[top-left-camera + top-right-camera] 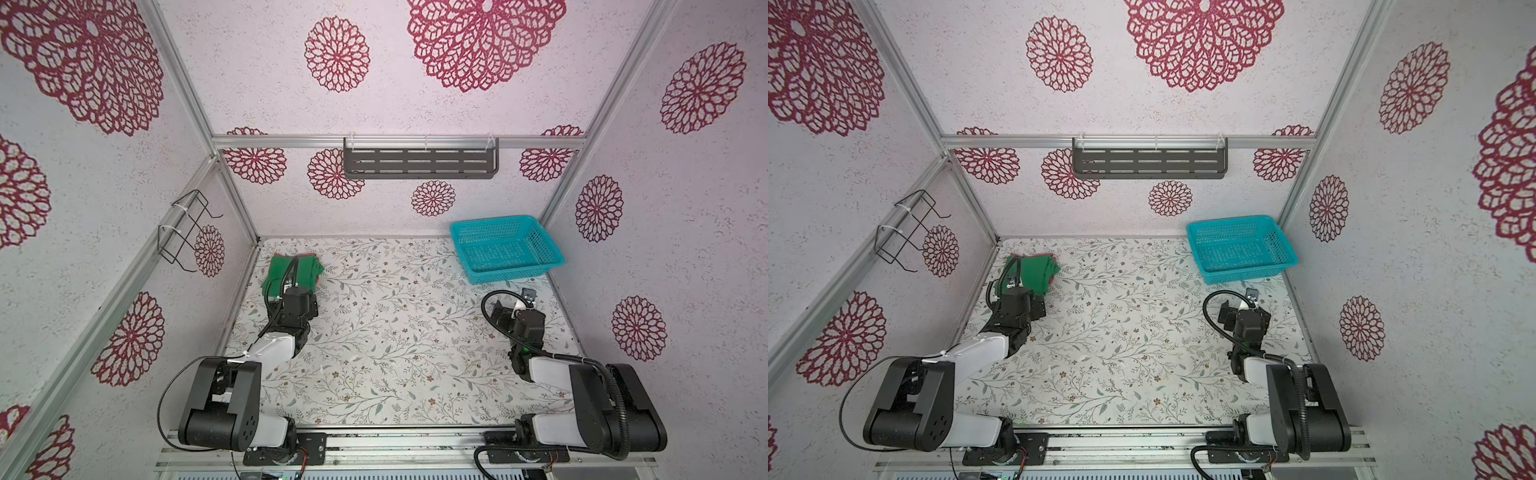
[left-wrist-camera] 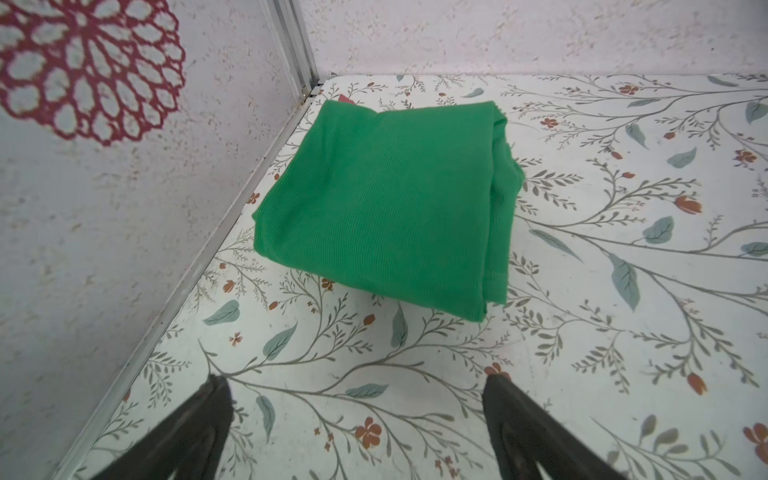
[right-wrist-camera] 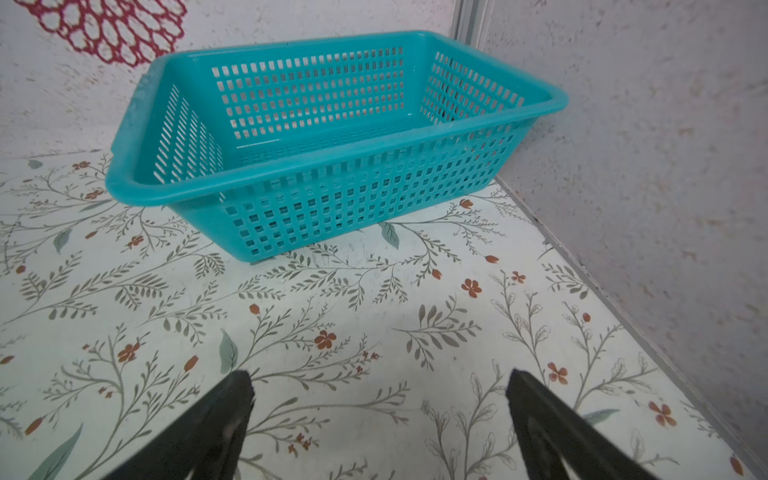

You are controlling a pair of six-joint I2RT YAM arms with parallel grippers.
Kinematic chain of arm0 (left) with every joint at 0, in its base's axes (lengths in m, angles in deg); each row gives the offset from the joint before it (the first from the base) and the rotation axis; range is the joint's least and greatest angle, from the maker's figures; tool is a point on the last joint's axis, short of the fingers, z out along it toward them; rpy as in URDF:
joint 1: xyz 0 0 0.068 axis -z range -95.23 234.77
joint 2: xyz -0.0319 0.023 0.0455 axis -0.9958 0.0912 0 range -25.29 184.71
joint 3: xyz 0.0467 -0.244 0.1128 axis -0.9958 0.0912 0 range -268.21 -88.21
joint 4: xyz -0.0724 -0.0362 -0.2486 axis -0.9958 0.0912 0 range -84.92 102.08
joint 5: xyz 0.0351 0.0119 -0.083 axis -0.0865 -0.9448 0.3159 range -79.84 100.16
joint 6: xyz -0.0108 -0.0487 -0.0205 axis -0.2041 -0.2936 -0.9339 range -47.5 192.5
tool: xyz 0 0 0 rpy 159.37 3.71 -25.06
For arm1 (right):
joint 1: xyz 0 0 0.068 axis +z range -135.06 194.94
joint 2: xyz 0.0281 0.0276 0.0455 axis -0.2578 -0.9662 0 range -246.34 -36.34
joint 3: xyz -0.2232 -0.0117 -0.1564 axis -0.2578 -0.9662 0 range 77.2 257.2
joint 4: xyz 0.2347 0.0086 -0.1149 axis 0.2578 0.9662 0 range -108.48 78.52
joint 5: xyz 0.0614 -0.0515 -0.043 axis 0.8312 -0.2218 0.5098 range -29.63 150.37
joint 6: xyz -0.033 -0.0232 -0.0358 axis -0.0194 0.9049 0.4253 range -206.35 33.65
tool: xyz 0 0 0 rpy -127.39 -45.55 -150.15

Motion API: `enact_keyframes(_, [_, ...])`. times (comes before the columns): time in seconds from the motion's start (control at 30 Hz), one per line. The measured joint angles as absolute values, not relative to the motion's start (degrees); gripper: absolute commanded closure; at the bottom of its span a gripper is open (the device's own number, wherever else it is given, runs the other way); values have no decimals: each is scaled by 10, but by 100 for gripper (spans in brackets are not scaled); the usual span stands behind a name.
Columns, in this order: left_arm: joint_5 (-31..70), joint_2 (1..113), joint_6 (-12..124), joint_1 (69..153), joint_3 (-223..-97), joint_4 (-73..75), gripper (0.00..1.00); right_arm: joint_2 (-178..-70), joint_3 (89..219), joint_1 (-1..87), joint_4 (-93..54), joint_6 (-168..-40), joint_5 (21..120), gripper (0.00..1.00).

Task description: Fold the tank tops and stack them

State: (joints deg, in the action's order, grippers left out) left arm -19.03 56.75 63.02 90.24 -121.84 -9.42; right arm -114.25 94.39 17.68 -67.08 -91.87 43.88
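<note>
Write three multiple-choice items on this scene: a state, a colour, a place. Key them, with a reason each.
1. The left gripper and right gripper are: A) both open B) both shut C) both holding cloth
2. The basket is: A) red B) turquoise C) white
3. The green top lies: A) in the basket B) in the right gripper C) at the far left corner of the table

1 A: each wrist view shows jaws spread, nothing between.
2 B: its mesh walls are turquoise.
3 C: folded beside the corner post in the left wrist view.
</note>
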Motion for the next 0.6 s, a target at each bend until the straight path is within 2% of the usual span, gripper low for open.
enact_keyframes(0.27, [-175, 585, 626, 873, -1222, -155, 3, -1177, 934, 167, -744, -912, 439, 1])
enact_keyframes(0.6, [-160, 608, 632, 865, -1240, -163, 3, -1232, 924, 166, -803, -904, 441, 1])
